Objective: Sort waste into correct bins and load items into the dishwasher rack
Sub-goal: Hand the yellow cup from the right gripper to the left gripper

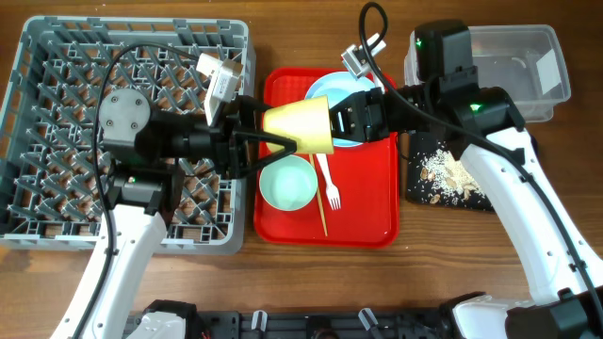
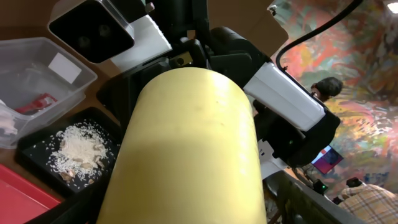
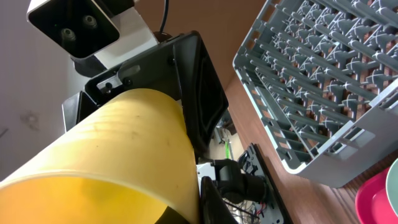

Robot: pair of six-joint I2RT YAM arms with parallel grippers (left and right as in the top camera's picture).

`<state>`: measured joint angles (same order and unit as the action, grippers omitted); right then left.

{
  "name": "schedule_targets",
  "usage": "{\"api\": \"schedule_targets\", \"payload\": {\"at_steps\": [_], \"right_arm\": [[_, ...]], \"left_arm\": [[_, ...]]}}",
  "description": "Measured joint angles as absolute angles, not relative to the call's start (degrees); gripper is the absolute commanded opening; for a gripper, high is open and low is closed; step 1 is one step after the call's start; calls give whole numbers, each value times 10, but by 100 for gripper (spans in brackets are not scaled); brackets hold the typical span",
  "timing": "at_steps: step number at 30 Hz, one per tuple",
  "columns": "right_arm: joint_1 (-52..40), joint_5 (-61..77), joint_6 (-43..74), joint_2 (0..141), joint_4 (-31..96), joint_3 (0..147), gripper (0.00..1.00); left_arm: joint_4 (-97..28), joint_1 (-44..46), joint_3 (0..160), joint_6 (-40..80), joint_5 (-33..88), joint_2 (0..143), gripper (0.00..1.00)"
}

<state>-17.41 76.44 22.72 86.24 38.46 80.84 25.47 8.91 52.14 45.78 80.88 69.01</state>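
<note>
The small yellow cup (image 1: 300, 128) hangs sideways above the red tray, between both grippers. My right gripper (image 1: 337, 119) is shut on its wide rim; the cup fills the right wrist view (image 3: 118, 149). My left gripper (image 1: 264, 132) is open around the narrow end, and the cup fills its view too (image 2: 186, 149). A pale green bowl (image 1: 287, 184), a white fork (image 1: 330, 185) and chopsticks (image 1: 321, 209) lie on the tray. The blue-white plate (image 1: 323, 88) is partly hidden. The grey rack (image 1: 57, 56) stands at left, holding none of these items.
The red serving tray (image 1: 367, 212) lies in the middle. The clear tub (image 1: 528, 56) at back right holds a red packet (image 2: 36, 103). The black tray (image 1: 419, 193) in front of it holds rice crumbs (image 1: 448, 169). Both arms cross over the tray.
</note>
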Motion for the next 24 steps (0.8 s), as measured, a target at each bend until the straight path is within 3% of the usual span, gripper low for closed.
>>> {"api": "schedule_targets", "payload": {"at_steps": [6,17,22,24], "right_arm": [[-174,768,227,862,385,808,4],[-174,769,227,862,385,808,4],[-174,769,227,862,385,808,7],[-174,769,227,862,385,808,15]], "left_arm": [[253,89,521,458,804,692,65],[253,89,521,458,800,692,61],[253,89,521,458,799,692,56],[253,89,521,458,798,692,54]]}}
